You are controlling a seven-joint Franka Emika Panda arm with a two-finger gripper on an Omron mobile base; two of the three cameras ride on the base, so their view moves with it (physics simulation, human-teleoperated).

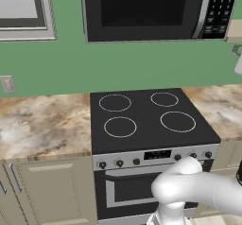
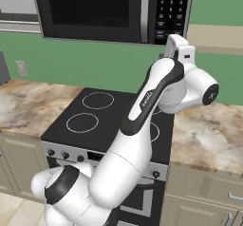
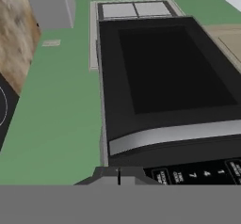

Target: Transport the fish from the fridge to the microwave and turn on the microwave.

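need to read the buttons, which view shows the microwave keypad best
The right base view: the microwave keypad faces the camera with its button rows visible, the arm reaching just below. The left base view shows it small and angled; the hand view catches a few keys.

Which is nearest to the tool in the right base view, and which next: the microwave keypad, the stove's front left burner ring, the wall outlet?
1. Microwave keypad, at the upper right, just above the shut tool.
2. Front left burner ring, lower left on the stove.
3. Wall outlet, far left on the green wall.
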